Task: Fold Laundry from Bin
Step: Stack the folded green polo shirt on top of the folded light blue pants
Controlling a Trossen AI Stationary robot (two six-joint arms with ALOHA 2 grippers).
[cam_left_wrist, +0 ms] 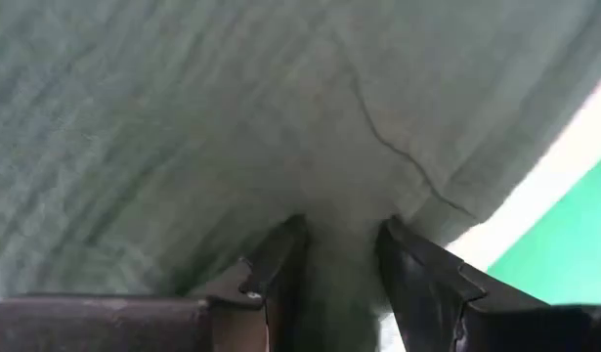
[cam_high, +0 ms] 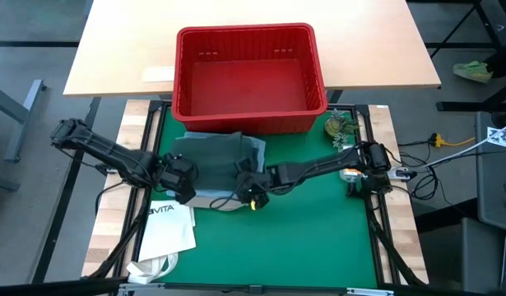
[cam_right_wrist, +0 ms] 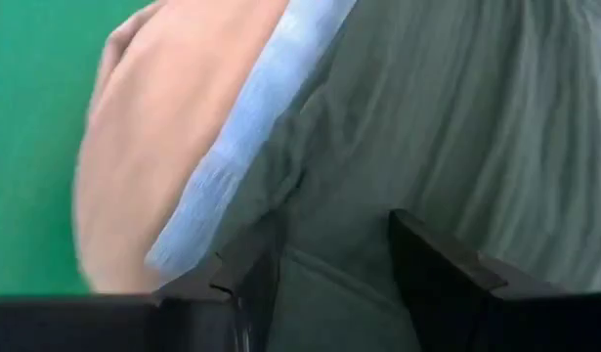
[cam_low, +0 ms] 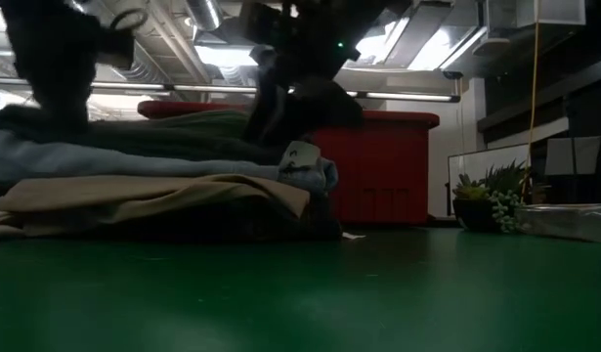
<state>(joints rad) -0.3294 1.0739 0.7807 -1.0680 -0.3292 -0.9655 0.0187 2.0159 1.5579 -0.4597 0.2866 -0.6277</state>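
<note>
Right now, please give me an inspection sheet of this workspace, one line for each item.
Surface: green mat, mostly bare.
Job's things: red bin looks empty; stacked laundry lies in front of it, dark green piece on top.
Clutter: white tote bag; small plant.
Grippers: left claw and right claw each open over green cloth on the stack.
Cables: yellow cable on floor.
Surroundings: wooden table under the bin.

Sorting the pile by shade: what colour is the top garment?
Dark grey-green top garment; clearest in the high view.
</note>
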